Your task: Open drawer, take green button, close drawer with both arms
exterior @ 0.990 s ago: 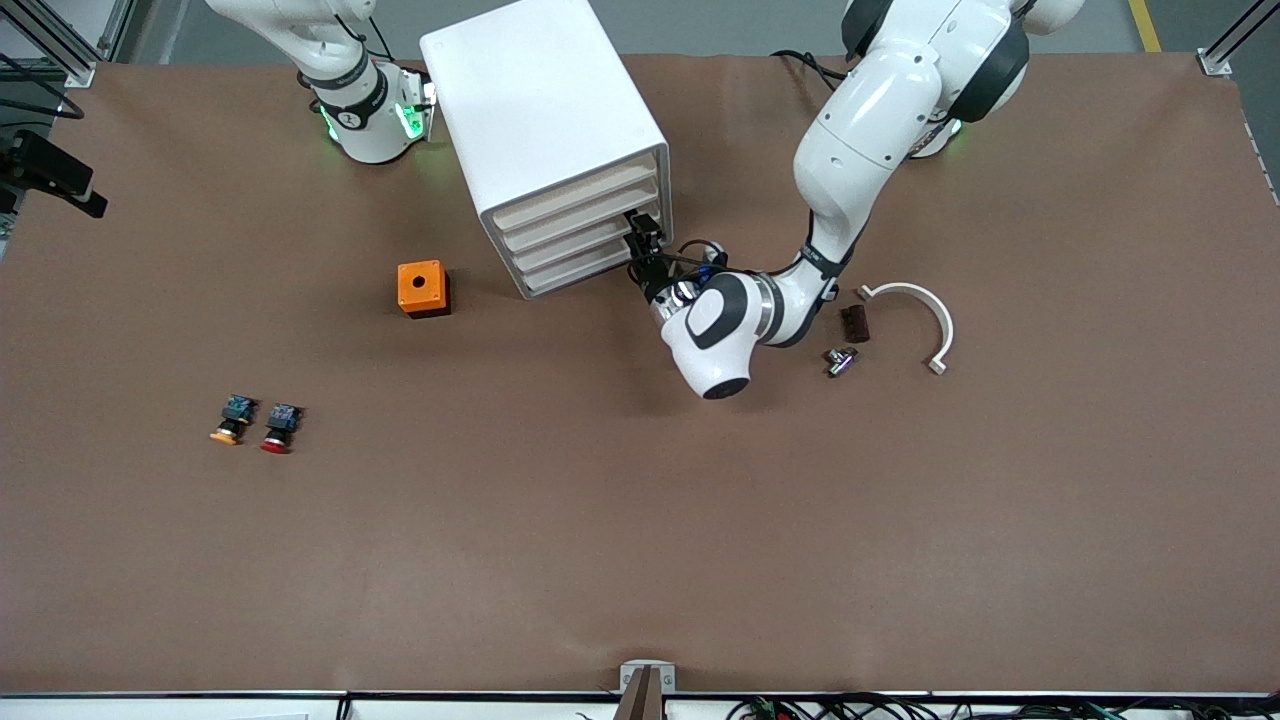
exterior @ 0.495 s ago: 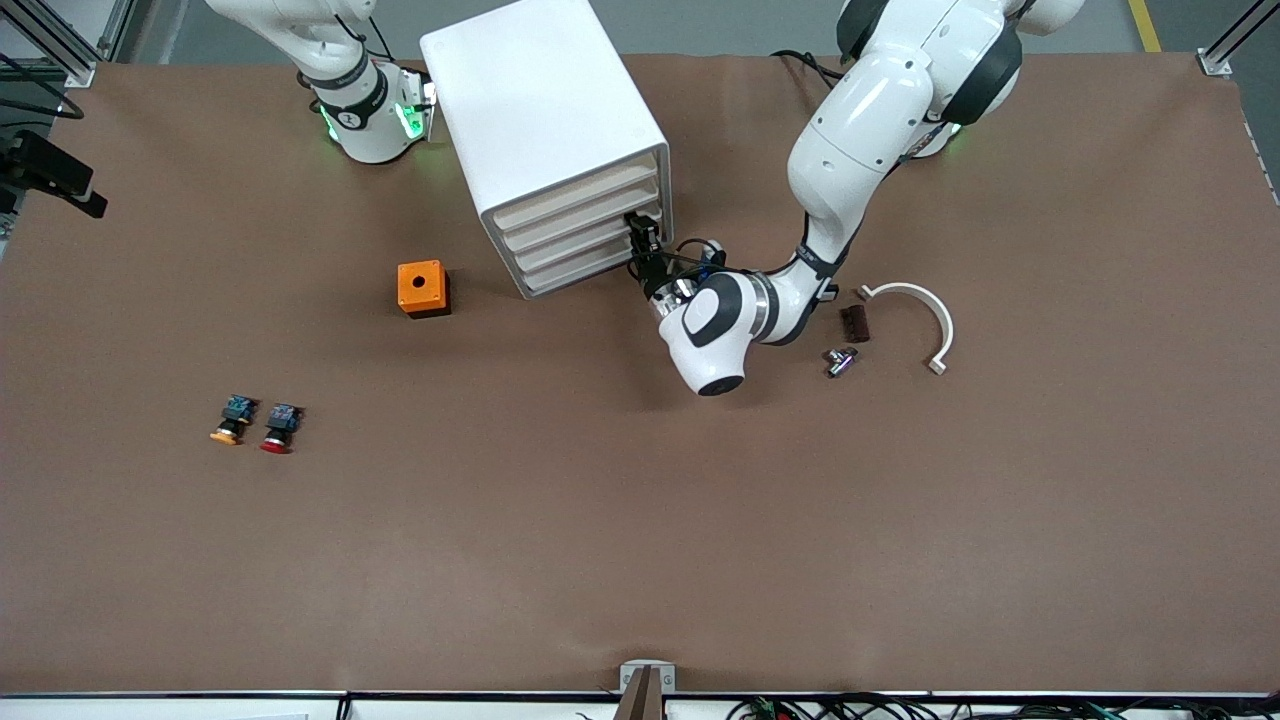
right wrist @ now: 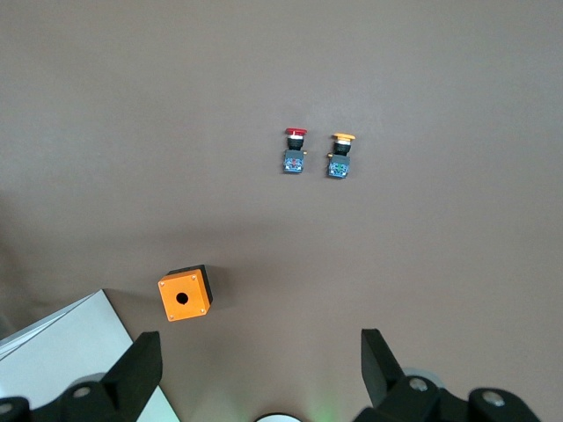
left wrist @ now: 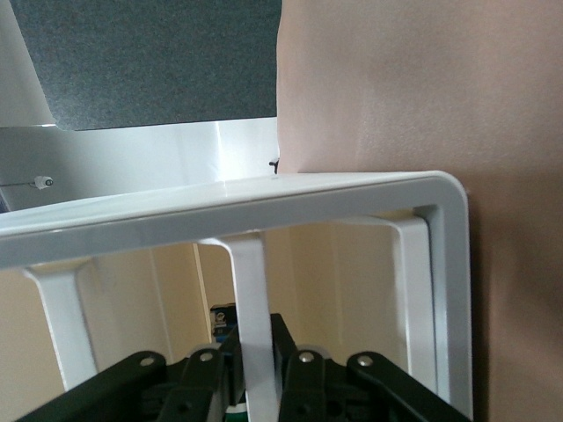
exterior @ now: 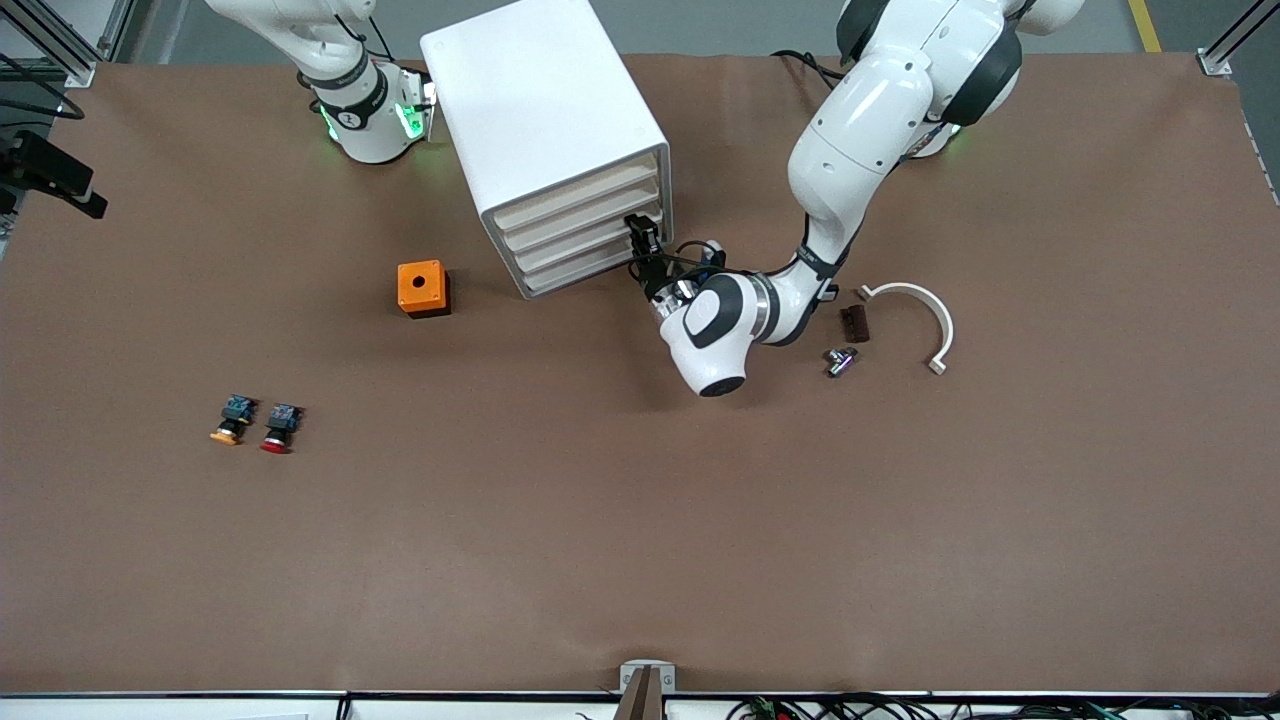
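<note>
Now the left tool (exterior: 645,243) has clamped shut on the drawer (exterior: 585,245) front, right tool (right wrist: 260,362) wide open.

The front camera looked down from high across the table; the right wrist camera shared its orange box (exterior: 422,287); the left wrist camera sat close against the cabinet (left wrist: 264,198).

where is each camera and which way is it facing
Front view: high across the table, facing both arms; left gripper at the cabinet drawers.
Left wrist view: on the left arm, close against the cabinet frame; own black fingers show.
Right wrist view: above the table, looking down; open right gripper.
Shared: orange box, front and right wrist.
</note>
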Available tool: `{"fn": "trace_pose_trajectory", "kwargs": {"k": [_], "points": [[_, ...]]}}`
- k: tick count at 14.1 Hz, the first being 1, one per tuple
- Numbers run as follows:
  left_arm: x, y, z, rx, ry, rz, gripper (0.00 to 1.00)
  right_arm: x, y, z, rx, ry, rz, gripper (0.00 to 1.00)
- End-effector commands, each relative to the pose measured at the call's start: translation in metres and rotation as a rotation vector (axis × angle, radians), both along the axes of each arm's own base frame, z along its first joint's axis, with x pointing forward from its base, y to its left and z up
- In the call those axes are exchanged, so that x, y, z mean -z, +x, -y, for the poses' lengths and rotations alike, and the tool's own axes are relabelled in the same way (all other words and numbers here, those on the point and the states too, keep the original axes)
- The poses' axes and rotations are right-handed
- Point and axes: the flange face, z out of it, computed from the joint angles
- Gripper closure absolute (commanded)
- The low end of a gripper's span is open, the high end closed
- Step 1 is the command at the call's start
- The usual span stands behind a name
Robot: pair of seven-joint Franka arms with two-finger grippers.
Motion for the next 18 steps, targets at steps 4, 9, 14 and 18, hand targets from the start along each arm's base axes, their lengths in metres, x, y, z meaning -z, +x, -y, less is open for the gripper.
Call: {"fn": "trace_pose_trajectory", "kwargs": {"k": [4, 9, 14, 18], "points": [[-0.008, 0.046, -0.03, -0.126, -0.051, 0.004, 0.85, -0.005, 0.003, -0.002, 0.006, -0.011, 0.017, 0.0], [-0.009, 0.09, -0.065, -0.239, -0.043, 0.061, 0.8, 0.001, 0.009, -0.003, 0.002, -0.006, 0.007, 0.0], [-0.014, 0.118, -0.09, -0.308, -0.045, 0.093, 0.77, 0.03, 0.028, 0.0, 0.009, -0.007, -0.05, 0.0], [-0.015, 0.124, -0.095, -0.323, -0.05, 0.098, 0.76, 0.046, 0.044, 0.002, 0.006, -0.014, -0.054, 0.0]]}}
